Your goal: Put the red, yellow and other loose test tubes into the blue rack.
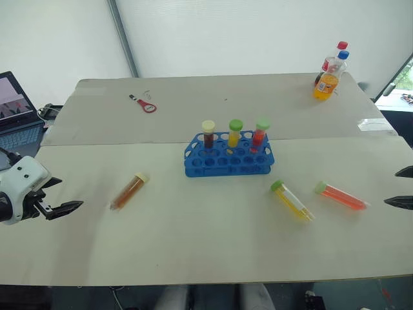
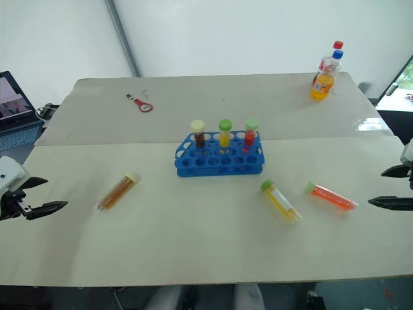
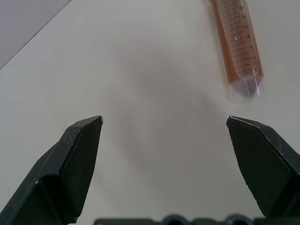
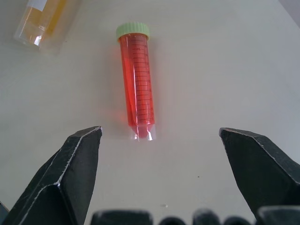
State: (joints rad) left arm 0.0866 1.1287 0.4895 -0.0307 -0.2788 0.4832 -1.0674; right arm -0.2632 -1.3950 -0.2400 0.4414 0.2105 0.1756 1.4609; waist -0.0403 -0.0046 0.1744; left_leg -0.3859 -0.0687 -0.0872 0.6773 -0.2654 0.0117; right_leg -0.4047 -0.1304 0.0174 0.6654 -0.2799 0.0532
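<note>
Three loose test tubes lying flat on the counter (image 1: 193,252), none yet in the blue rack (image 1: 227,160); two end effectors at the near corners, both with fingers spread wide and holding nothing. Left end effector (image 1: 59,196) hovering at the near left edge, amber-brown tube (image 1: 129,190) just ahead and inward of it, cream cap toward the rack, clear tip toward the end effector; in the left wrist view, tube tip (image 3: 243,86) just beyond one finger (image 3: 262,164) and off the midline, so probably not yet centred between the fingers. Right end effector (image 1: 401,187) at the near right edge, red tube (image 1: 342,196) directly inward of it, green cap away, long axis roughly along the approach; in the right wrist view, red tube (image 4: 138,84) between the spread fingers but still ahead of the tips, apart from them. Yellow tube (image 1: 292,200) beside the red one, on the rack side, green cap toward the rack, nearer the right arm than the left. Blue rack at mid-counter, between the two arms, three capped tubes standing upright in its back row, front holes free. Farther back: a red-handled tool (image 1: 146,105), exact kind hard to tell, and orange-drink bottles (image 1: 330,76) at the far right corner. Judged next: right arm for red, left arm for amber-brown.
</note>
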